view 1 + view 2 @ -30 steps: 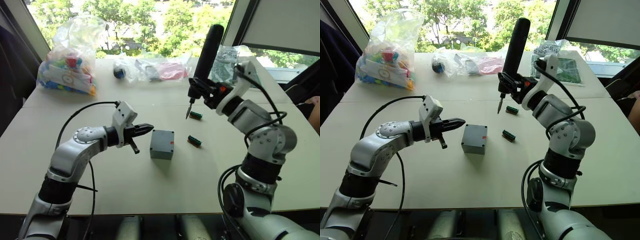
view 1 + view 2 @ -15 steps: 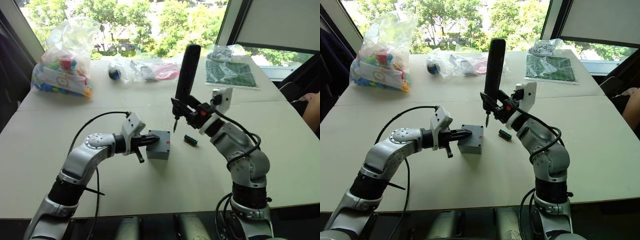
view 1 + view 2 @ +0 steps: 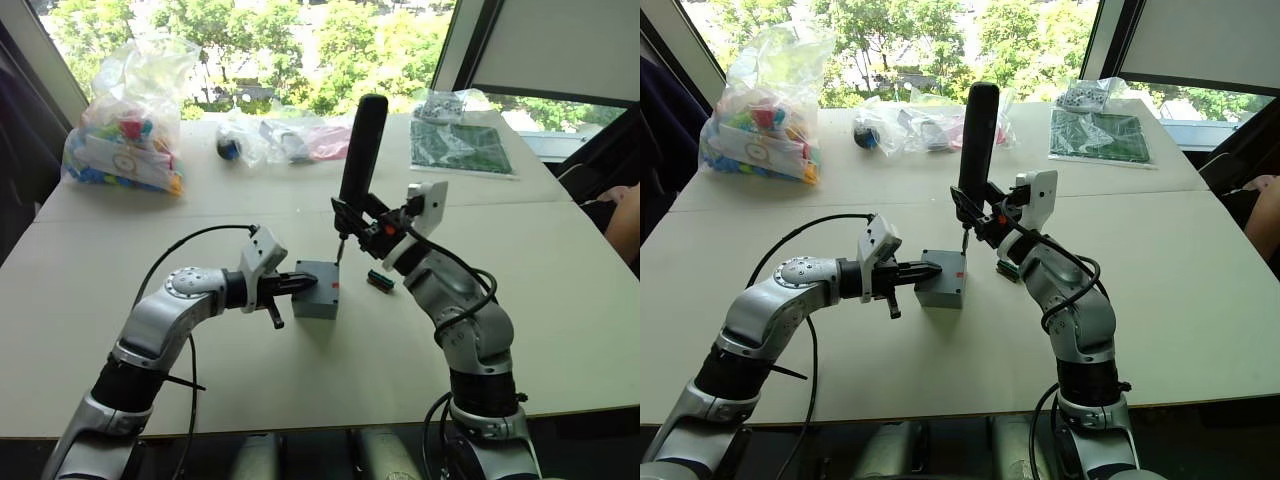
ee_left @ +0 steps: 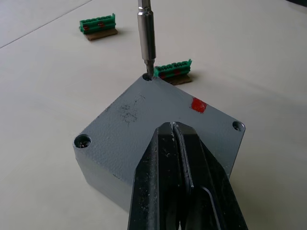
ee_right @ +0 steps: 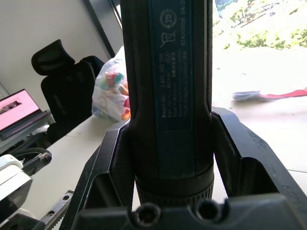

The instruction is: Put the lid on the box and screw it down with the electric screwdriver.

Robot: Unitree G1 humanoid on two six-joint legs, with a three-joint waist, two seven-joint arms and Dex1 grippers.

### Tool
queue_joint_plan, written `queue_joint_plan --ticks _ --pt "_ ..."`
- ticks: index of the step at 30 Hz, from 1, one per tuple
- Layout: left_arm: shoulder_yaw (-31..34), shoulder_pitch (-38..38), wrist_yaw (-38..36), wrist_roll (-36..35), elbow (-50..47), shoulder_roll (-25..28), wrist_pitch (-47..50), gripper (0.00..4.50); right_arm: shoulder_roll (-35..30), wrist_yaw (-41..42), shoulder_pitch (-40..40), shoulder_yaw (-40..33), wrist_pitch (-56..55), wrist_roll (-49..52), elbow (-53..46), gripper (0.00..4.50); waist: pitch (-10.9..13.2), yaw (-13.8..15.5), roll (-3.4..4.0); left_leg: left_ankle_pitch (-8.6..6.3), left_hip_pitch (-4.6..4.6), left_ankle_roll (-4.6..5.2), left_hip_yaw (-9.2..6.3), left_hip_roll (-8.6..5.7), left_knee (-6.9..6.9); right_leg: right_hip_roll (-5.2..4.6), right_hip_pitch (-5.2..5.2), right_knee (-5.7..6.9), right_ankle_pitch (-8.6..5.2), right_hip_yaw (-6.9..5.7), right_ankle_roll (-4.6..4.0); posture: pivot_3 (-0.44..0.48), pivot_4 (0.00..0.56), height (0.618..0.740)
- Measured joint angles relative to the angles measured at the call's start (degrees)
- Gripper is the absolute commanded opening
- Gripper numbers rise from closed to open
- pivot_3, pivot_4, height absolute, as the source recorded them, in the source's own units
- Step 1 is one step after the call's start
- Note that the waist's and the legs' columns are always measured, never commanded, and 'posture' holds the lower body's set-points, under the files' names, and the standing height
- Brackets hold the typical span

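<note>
The grey box (image 3: pixel 318 302) sits mid-table with the lid (image 4: pixel 144 117) lying on top, screw holes at its corners and a red mark near one edge. My left gripper (image 3: pixel 304 282) is shut, and its fingertips (image 4: pixel 168 132) rest on top of the lid. My right gripper (image 3: pixel 362 222) is shut on the electric screwdriver (image 3: pixel 362 150) and holds it almost upright. The metal bit (image 4: pixel 146 38) stands in the hole at the lid's far corner. In the right wrist view the tool's dark barrel (image 5: pixel 172 96) is clamped between the fingers (image 5: pixel 110 167).
Two green blocks (image 4: pixel 173 71) (image 4: pixel 98 31) lie to the right of the box. At the table's far side are a bag of colourful toys (image 3: pixel 125 130), clear plastic bags (image 3: pixel 290 140) and a green board (image 3: pixel 460 148). A person's arm (image 3: pixel 622 212) shows at the right edge.
My left gripper closed in on the box and now rests on top of it. My right arm swung the screwdriver left and down until the bit met the lid's far corner. The camera also shifted.
</note>
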Motion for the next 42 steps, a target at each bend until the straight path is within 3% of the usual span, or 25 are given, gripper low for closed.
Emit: queue_joint_plan --ticks 11,19,34,42 --pt "0.10 0.09 -0.12 0.06 0.00 0.02 -0.02 0.00 -0.71 0.39 0.55 2.12 -2.81 -1.00 1.16 1.85 0.00 -0.02 0.00 0.00 0.00 0.00 -0.01 0.00 0.00 0.00 0.01 0.00 0.00 0.00 0.00 0.000 0.150 0.740" --pt "0.04 0.32 0.22 0.23 0.01 0.01 -0.02 0.00 -3.01 2.38 4.07 7.38 -11.15 -6.53 0.59 1.85 -0.17 -0.17 -0.09 0.00 0.13 0.00 -0.02 0.00 -0.01 0.00 0.14 0.00 -0.05 0.00 0.00 0.000 0.150 0.740" --pt "-0.43 0.76 -0.38 1.46 0.42 0.31 -0.09 0.00 -4.27 1.86 5.30 6.88 -12.14 -6.93 2.85 1.85 -1.30 1.05 -0.40 -0.02 0.37 0.02 -0.07 0.00 -0.03 -0.02 0.57 -0.26 -0.27 -0.04 -0.17 0.000 0.150 0.740" --pt "-0.44 1.47 -0.43 1.50 0.42 0.31 -0.23 0.00 -4.19 1.30 6.14 7.08 -12.57 -7.09 2.83 1.85 -1.32 1.10 -0.42 -0.04 1.13 0.04 -0.10 0.03 -0.40 -0.08 1.43 -0.78 -0.61 -0.09 -0.14 0.000 0.150 0.740"
